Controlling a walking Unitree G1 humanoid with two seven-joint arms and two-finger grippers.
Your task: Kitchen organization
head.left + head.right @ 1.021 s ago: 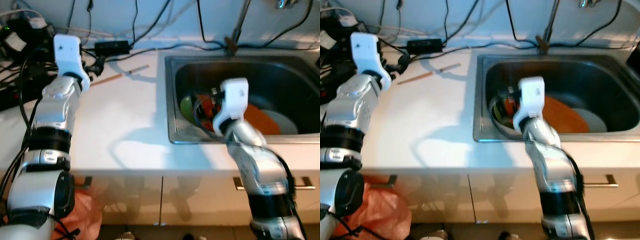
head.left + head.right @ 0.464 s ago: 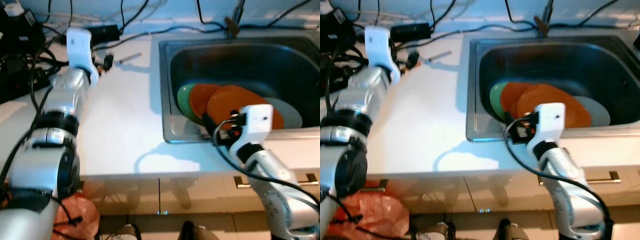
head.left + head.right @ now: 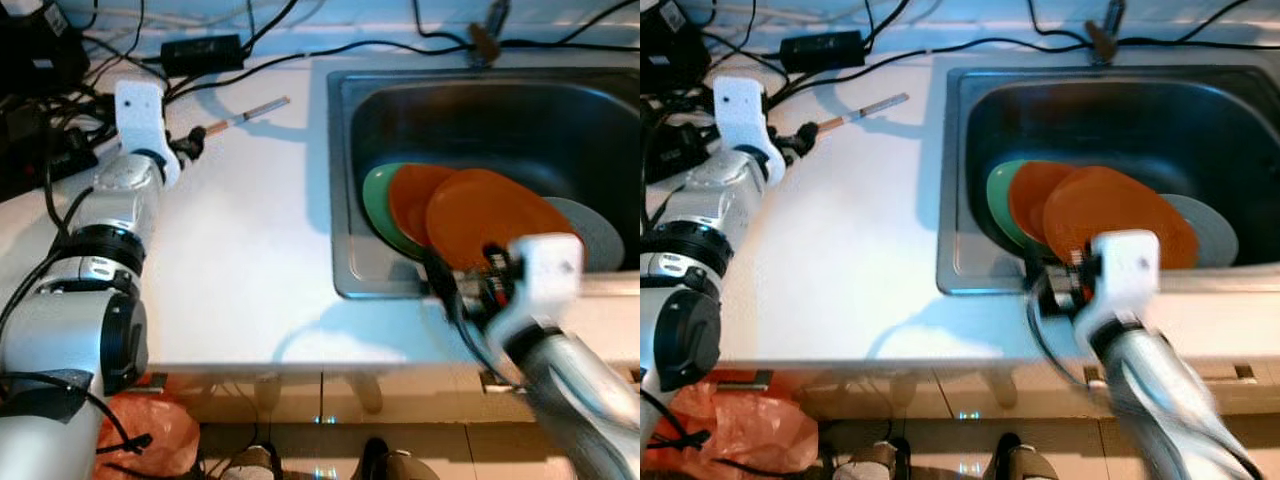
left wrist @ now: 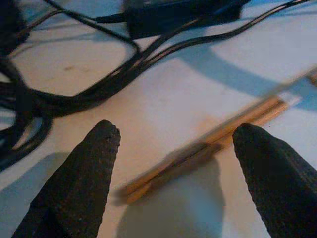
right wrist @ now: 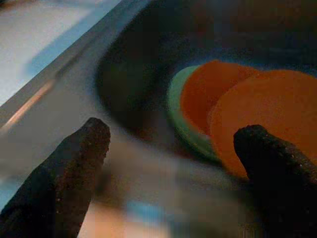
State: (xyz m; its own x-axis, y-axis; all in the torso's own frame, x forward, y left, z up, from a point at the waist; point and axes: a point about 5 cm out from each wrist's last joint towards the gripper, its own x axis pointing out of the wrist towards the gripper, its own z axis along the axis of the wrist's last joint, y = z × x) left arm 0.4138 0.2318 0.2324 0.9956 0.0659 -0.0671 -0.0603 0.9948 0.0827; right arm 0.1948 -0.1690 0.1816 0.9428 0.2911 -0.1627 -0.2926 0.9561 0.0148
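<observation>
Four plates in steel sink, white counter alongside.

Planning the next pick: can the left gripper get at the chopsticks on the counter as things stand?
Probably yes. The left gripper is open just above the chopsticks, which lie flat on the bare counter between its fingers. The cables lie beyond them, not in the way.

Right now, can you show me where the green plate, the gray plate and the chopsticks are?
green plate (image 3: pixel 377 205), left eye view, its bare left rim in the sink.
gray plate (image 3: pixel 598 238), left eye view, its uncovered right edge.
chopsticks (image 4: pixel 208 144), left wrist view, the middle of the wooden sticks.
</observation>
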